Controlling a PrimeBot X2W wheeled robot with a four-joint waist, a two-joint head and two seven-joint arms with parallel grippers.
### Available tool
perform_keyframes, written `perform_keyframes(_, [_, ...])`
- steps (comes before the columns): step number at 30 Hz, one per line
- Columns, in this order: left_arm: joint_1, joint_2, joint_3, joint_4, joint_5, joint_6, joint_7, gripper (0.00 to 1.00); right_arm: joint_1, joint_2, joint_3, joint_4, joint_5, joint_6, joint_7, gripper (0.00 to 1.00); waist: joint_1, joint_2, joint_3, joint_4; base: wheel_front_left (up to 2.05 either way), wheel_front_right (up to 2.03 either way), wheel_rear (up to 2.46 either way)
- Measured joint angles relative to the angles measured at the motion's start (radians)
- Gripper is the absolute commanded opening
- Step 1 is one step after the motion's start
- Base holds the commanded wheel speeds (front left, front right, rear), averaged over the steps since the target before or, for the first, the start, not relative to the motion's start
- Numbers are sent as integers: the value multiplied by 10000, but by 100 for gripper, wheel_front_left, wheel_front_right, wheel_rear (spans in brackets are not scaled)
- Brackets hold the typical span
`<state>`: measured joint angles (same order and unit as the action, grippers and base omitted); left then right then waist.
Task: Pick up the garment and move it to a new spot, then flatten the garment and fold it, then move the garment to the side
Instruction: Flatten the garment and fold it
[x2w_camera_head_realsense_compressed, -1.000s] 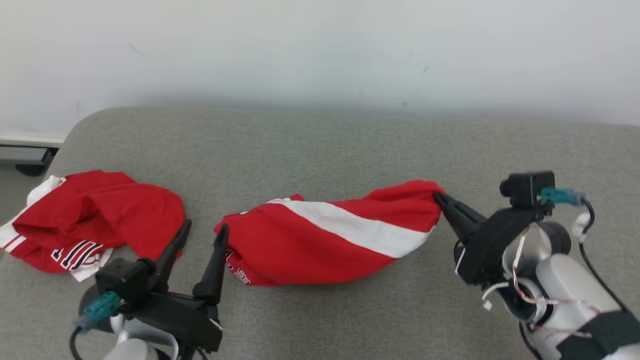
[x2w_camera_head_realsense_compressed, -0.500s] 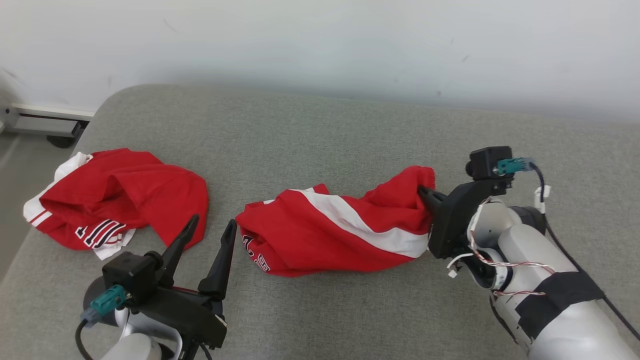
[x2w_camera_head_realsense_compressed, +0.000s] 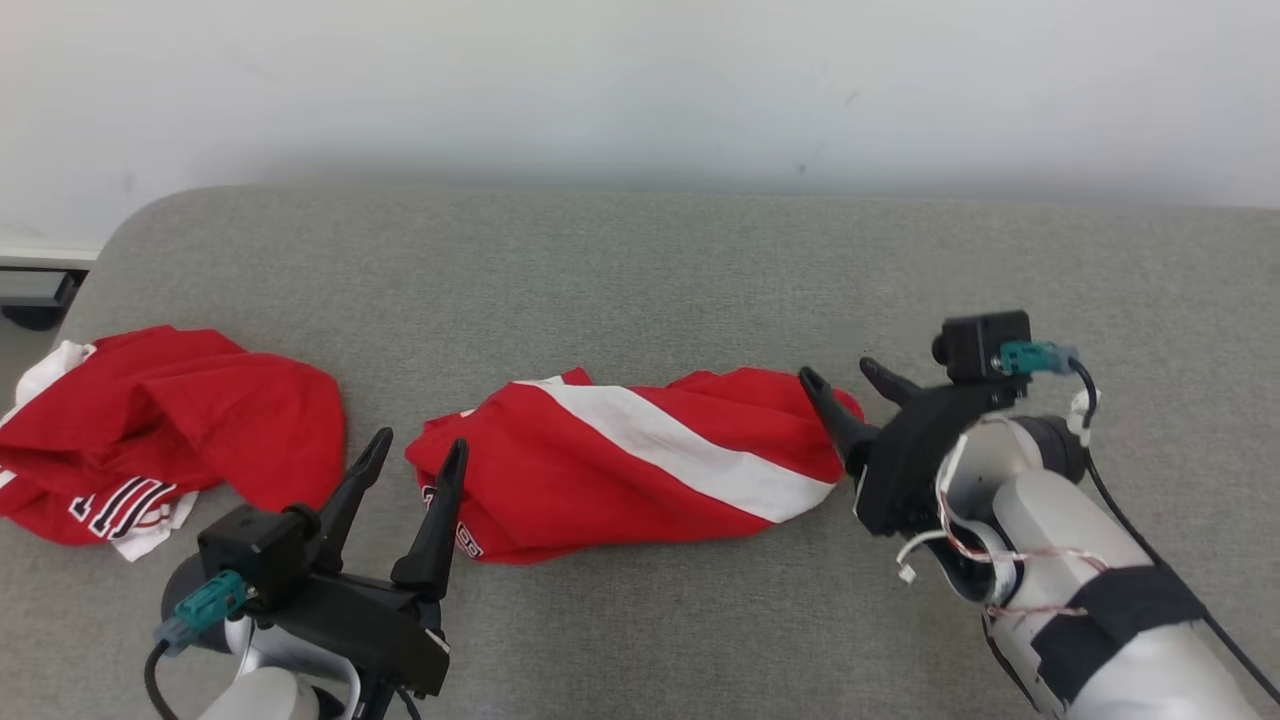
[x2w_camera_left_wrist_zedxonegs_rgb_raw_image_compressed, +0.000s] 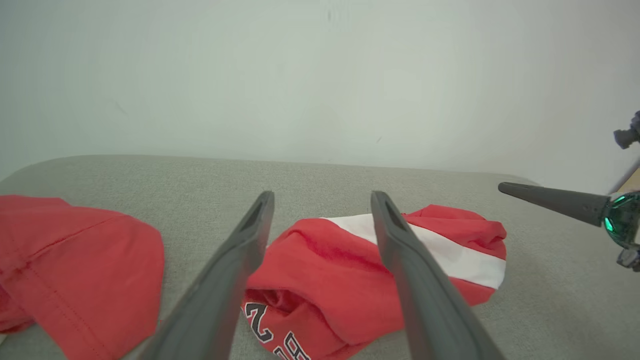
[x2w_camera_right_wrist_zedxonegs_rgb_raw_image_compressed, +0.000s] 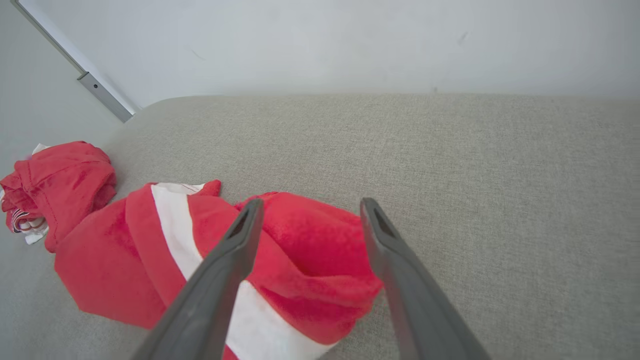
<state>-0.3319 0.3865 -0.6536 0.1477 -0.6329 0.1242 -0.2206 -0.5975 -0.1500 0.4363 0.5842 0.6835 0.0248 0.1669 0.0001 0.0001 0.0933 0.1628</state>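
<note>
Red white-striped garment (x2w_camera_head_realsense_compressed: 620, 470) lay crumpled mid grey cushion (x2w_camera_head_realsense_compressed: 640, 270). Right gripper (x2w_camera_head_realsense_compressed: 837, 370) jaws spread, garment's right end between them, unpinched. Left gripper (x2w_camera_head_realsense_compressed: 420, 440) jaws spread, empty, just beside garment's left end. Second red garment (x2w_camera_head_realsense_compressed: 170, 420) lay at cushion's left edge.

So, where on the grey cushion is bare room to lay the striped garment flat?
Bare: the wide strip of cushion along the wall, and the right end beyond the right gripper. Crowded: the left front, where the red garment, left gripper and striped garment sit close.
</note>
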Motion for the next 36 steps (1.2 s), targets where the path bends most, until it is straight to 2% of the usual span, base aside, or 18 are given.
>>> perform_keyframes(6, [-12,-82,-12,35,0,0,15,100,1154,-466,-92,-493,-8,159,-499,100,0,0,41,-203,0,0,0])
perform_keyframes(13, [-13,-90,-13,19,4,0,15,100,1884,-669,171,-677,-115,196,-516,100,-1,0,29,-246,0,0,0])
perform_keyframes(20, [-93,-224,-86,2,58,-4,90,100,1833,-662,391,-407,-360,104,-384,100,-1,-1,113,-103,0,0,0])
perform_keyframes(34, [-275,-336,-213,69,81,-25,134,100,1365,-90,428,633,-326,2,-251,100,-1,0,168,369,0,0,0])
perform_keyframes(35, [-274,-330,-209,84,81,-25,134,100,1337,-69,435,683,-326,2,-253,95,-1,0,172,402,0,0,0])
perform_keyframes(36, [-270,-311,-201,92,81,-25,134,100,1302,-31,464,773,-328,2,-253,36,-1,0,176,429,0,0,0])
